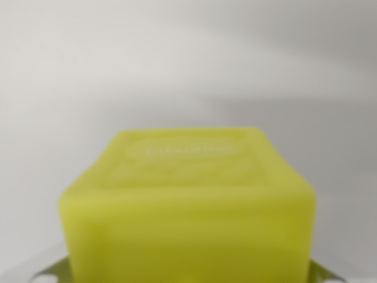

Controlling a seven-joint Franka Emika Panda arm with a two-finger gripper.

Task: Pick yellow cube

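Peering along the wrist camera, almost nothing of the gripper itself can be made out: only two small pale, metallic-looking slivers show at the bottom corners of the frame, one at the wrist view's left (50, 272) and one at the wrist view's right (321, 274), and they may be the fingertips. They sit either side of the block's lower edge, but whether they press on it or stand a little off is not something I can tell, so how far open the gripper is stays unknown.

Between those slivers, filling the lower middle of the view, sits the soft-edged, yellow-green plastic cube (188, 206). It is very close to the camera and blurred. Its near face fills the bottom of the frame and its top face recedes away, carrying a faint embossed line of lettering that is too soft to read. The cube looks square to the camera, not skewed, and centred between the two corners, so no side offset seems to need correcting.

Beyond it lies only a plain, pale grey-white surface (188, 59) with soft shadows; whether the cube rests on it or hangs lifted above it cannot be judged.
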